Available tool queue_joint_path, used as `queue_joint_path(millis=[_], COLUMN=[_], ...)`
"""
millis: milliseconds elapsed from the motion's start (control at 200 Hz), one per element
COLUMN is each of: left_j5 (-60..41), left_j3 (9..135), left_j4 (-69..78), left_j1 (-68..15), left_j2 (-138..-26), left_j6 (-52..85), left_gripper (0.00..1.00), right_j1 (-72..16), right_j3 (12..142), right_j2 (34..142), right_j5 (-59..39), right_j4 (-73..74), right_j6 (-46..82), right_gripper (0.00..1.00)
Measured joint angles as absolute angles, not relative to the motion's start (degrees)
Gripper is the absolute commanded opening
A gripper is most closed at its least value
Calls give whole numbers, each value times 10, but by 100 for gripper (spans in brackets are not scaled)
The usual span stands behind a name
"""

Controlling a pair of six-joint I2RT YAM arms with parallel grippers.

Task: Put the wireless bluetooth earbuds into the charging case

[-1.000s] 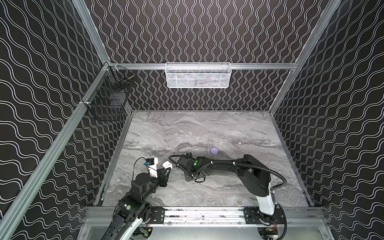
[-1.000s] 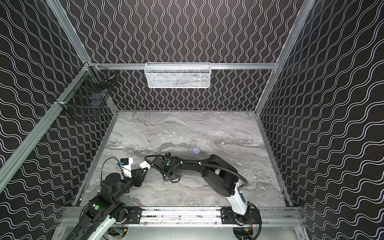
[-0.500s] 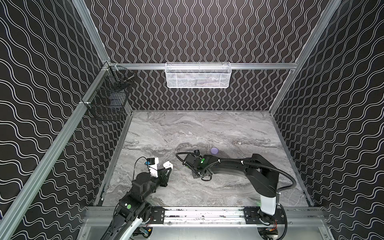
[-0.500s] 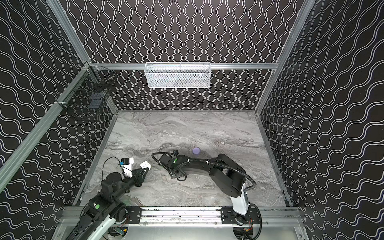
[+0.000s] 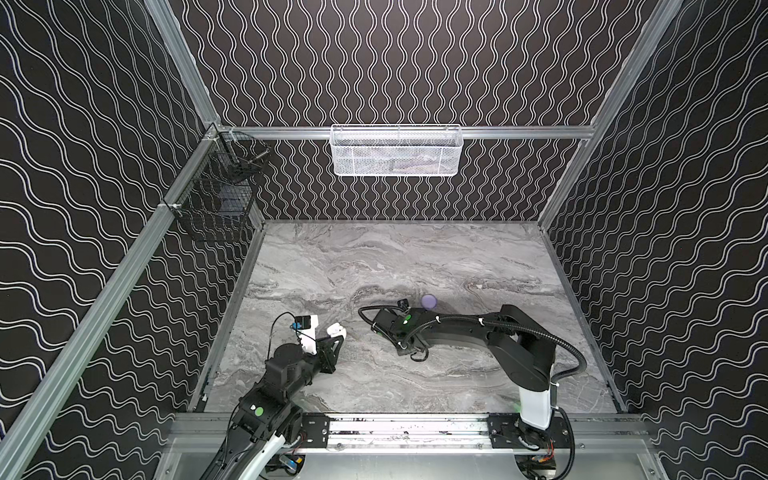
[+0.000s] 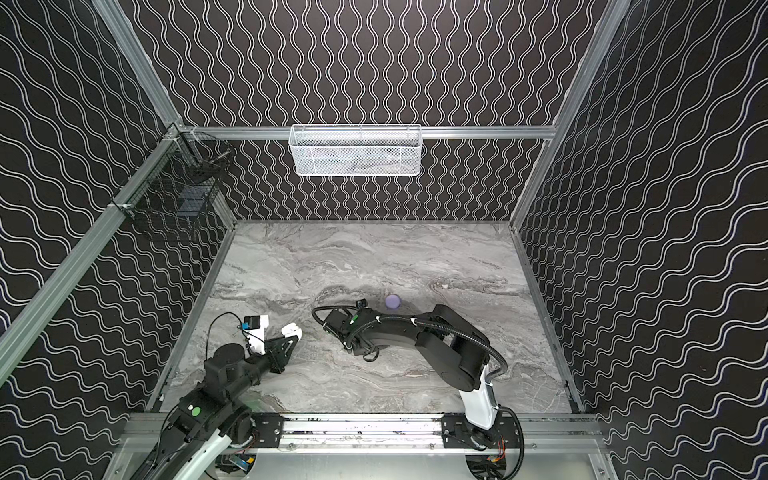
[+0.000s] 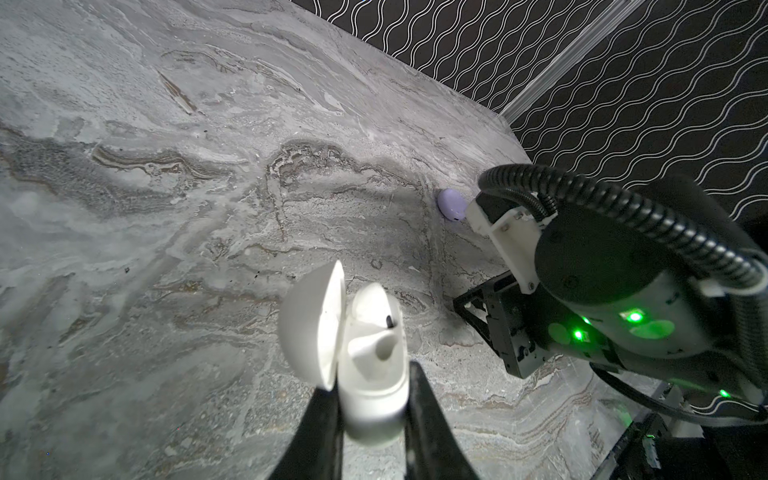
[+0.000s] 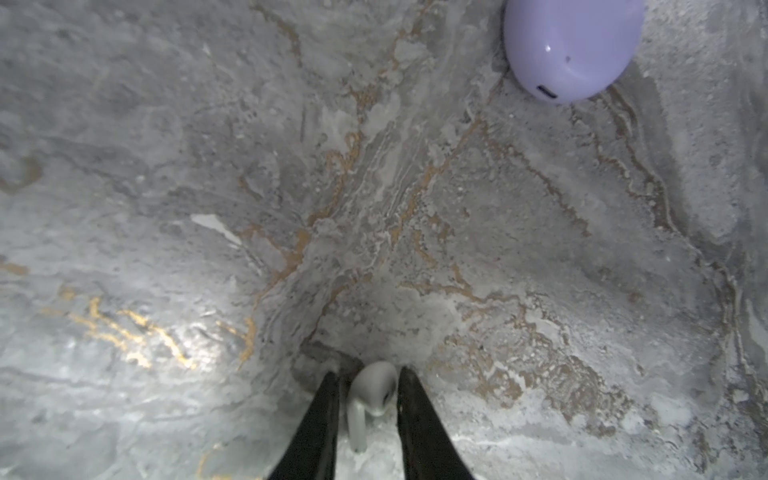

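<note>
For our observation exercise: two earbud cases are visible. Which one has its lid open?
The white case, clamped in the left gripper, has its lid open; the lilac case lies shut on the table.

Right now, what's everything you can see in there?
White case: 1, white, lid open, in left gripper.
Lilac case: 1, lilac, closed, on table, just beyond right gripper.
Earbuds: 2 seen, white; one seemingly seated in white case, one between right gripper's fingers.
White basket: 1, white mesh, back wall.
Black basket: 1, black wire, left wall.
Table: 1, grey marble.
Grippers: 2, black; left clamps white case, right flanks an earbud.
</note>
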State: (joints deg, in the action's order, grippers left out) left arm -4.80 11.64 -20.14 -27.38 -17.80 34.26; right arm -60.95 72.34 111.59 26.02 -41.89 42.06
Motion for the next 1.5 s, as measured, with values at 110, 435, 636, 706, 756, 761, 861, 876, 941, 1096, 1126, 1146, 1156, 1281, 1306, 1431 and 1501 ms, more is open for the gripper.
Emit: queue_joint_path(millis=[110, 435, 636, 706, 756, 761, 861, 876, 941, 1096, 1126, 1146, 1156, 1281, 1306, 1431, 1501], left_j5=[-48, -52, -52, -52, -52, -52, -52, -52, -52, -54, -54, -54, -54, -54, -54, -54, -54], left_j3=[116, 116, 116, 116, 116, 116, 116, 116, 116, 116, 116, 116, 116, 116, 116, 116, 116], left_j4=[-200, -189, -186, -186, -186, -186, -186, -186, -186, -186, -186, -186, -186, -186, -186, -186, -186], left_j1=[-274, -274, -274, -274, -274, -274, -274, -274, -274, -274, -274, -274, -274, -274, -274, -274, -274], left_j2=[-180, -196, -199, -199, -197, -197, -194, -194, -192, -197, -197, -197, -197, -194, -193, -192, -192], left_j6=[343, 342, 342, 342, 342, 342, 342, 342, 342, 341, 341, 341, 341, 341, 341, 341, 341], left_gripper=[11, 11, 11, 11, 11, 11, 11, 11, 11, 12, 12, 12, 12, 12, 12, 12, 12], right_j1=[-606, -540, -509, -506, -503, -503, -500, -500, -497, -490, -489, -489, -489, -486, -485, -482, -481], right_j3=[698, 545, 514, 514, 513, 513, 509, 508, 503, 499, 498, 498, 498, 497, 497, 498, 497], right_j2=[1077, 898, 881, 889, 898, 899, 912, 913, 915, 920, 921, 922, 923, 930, 932, 937, 938], right_j5=[246, 135, 59, 42, 38, 37, 24, 23, 19, 8, 8, 8, 7, -5, -6, -7, -7], right_j4=[-407, -266, -213, -199, -194, -193, -181, -181, -178, -163, -160, -159, -158, -151, -151, -151, -149], right_j6=[422, 425, 424, 424, 424, 424, 424, 424, 424, 425, 426, 426, 426, 426, 426, 426, 426], right_gripper=[33, 33, 32, 31, 31, 31, 30, 30, 30, 32, 32, 32, 32, 34, 35, 36, 37])
